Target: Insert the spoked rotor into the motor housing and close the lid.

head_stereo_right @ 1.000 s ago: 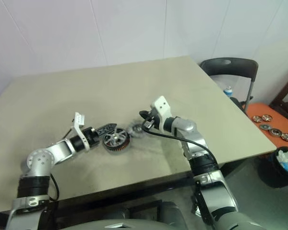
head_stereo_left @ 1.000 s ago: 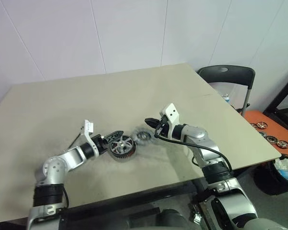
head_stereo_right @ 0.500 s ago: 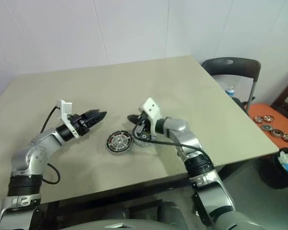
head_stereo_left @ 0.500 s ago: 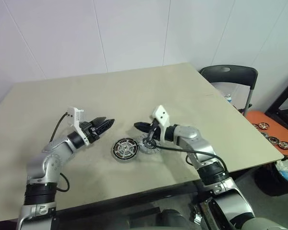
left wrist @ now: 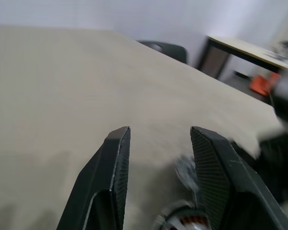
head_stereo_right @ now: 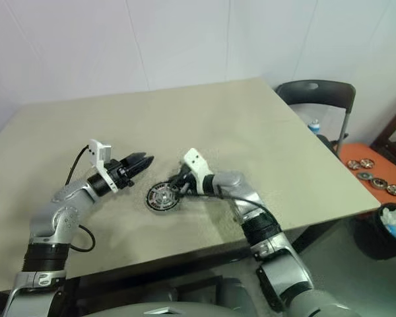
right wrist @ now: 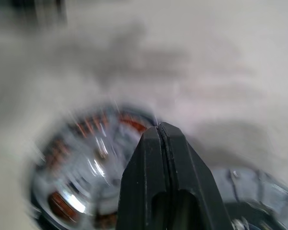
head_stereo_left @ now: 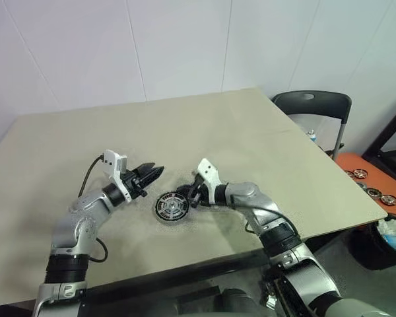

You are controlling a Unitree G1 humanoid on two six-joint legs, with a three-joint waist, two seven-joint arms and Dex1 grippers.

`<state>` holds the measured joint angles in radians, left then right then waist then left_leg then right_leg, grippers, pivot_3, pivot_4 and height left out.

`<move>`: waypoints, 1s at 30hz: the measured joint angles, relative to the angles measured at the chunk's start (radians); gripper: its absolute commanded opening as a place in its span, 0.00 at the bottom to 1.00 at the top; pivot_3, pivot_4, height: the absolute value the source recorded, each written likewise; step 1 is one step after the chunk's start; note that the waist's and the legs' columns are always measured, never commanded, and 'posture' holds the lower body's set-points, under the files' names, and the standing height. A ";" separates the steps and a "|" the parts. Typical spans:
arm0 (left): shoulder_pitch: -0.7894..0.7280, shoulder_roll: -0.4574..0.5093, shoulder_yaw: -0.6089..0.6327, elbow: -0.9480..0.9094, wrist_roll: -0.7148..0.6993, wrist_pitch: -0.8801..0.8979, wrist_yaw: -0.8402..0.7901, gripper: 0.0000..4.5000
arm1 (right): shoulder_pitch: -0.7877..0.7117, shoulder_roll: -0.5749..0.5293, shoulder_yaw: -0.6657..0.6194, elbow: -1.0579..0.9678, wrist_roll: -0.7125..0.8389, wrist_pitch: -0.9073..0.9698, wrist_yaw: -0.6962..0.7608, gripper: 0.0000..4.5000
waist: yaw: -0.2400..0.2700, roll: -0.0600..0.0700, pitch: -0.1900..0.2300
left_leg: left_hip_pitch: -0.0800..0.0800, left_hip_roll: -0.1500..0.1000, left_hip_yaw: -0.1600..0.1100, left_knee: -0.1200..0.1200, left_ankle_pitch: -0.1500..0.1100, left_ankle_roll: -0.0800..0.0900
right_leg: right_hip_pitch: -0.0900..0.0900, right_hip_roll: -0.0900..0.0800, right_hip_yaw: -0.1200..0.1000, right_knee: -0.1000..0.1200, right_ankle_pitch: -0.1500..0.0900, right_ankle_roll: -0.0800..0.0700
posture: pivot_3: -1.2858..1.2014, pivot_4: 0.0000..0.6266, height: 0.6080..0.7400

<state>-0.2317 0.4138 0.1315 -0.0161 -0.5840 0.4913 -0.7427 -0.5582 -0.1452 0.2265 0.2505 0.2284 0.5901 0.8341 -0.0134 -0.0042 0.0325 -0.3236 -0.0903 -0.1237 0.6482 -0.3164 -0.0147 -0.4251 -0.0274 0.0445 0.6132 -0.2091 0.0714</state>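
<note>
The motor housing (head_stereo_left: 171, 207) lies flat near the table's front, copper windings (right wrist: 62, 203) showing at its rim. The spoked rotor (head_stereo_right: 162, 196), a black ring with silvery spokes, rests on top of it. My right gripper (head_stereo_left: 184, 195) is shut with nothing between its fingers, its tip (right wrist: 158, 126) low over the housing's right edge. A grey disc that looks like the lid (right wrist: 261, 189) lies just beyond, mostly hidden by that gripper. My left gripper (head_stereo_left: 157, 172) hangs above and to the left of the housing, open and empty (left wrist: 158, 129).
A black chair (head_stereo_left: 313, 105) stands past the table's right corner, with a small bottle (head_stereo_left: 311, 134) beside it. An orange surface (head_stereo_left: 376, 173) carrying several similar round parts sits lower right. The tabletop (head_stereo_left: 152, 132) stretches bare behind the parts.
My left gripper let go of the housing, drew back up and to the left, and narrowed its jaws. My right gripper swung left to the housing's edge, and the housing now lies flat.
</note>
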 measured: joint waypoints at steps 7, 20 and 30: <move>0.019 0.028 -0.006 -0.023 -0.003 -0.012 -0.086 0.46 | 0.051 -0.124 -0.136 -0.185 0.321 0.502 0.094 0.00 | 0.004 0.000 0.000 | -0.004 0.000 0.000 0.000 -0.001 0.002 | -0.002 -0.001 0.000 -0.002 0.000 0.000 | 0.52 0.00 1.00; 0.036 0.112 -0.143 0.006 0.180 -0.148 -0.175 0.45 | 0.177 -0.061 -0.250 -0.191 0.348 0.734 -0.145 0.85 | -0.009 -0.003 -0.002 | 0.007 0.003 0.005 0.000 -0.002 0.002 | 0.013 0.001 0.001 -0.001 -0.003 0.003 | 0.52 0.00 1.00; 0.039 0.139 -0.256 0.035 0.334 -0.242 -0.203 0.45 | 0.074 0.151 -0.502 0.024 0.352 0.570 -0.450 0.85 | -0.022 0.016 0.005 | 0.004 0.030 0.016 0.001 -0.003 -0.001 | 0.028 -0.002 -0.028 -0.032 -0.005 0.001 | 0.52 0.00 1.00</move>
<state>-0.1925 0.5524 -0.1246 0.0185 -0.2503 0.2497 -0.9459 -0.4840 0.0055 -0.2759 0.2740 0.5806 1.1597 0.3838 -0.0350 0.0123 0.0373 -0.3198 -0.0603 -0.1081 0.6489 -0.3199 -0.0158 -0.3969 -0.0296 0.0167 0.5812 -0.2139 0.0726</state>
